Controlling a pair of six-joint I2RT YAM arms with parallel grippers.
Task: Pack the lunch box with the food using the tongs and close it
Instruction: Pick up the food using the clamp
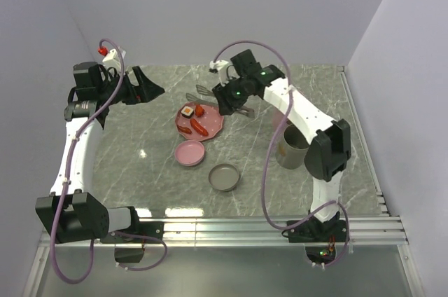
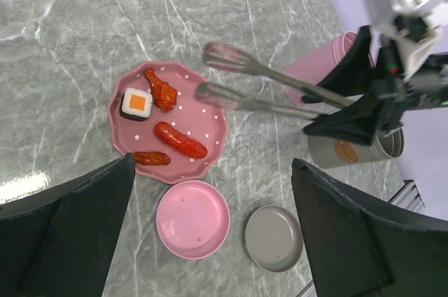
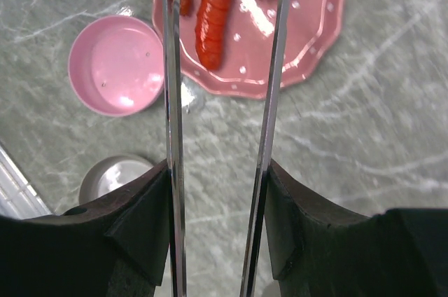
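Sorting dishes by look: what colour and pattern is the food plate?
The plate is pink with small white dots; clearest in the left wrist view.

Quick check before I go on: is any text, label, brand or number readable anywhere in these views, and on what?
No text can be read in any view.
On the grey tub, an orange round sticker: any print on it is too small and blurred to read.
On the pink plate: only white dots, no lettering.
On the tongs: no marking visible.
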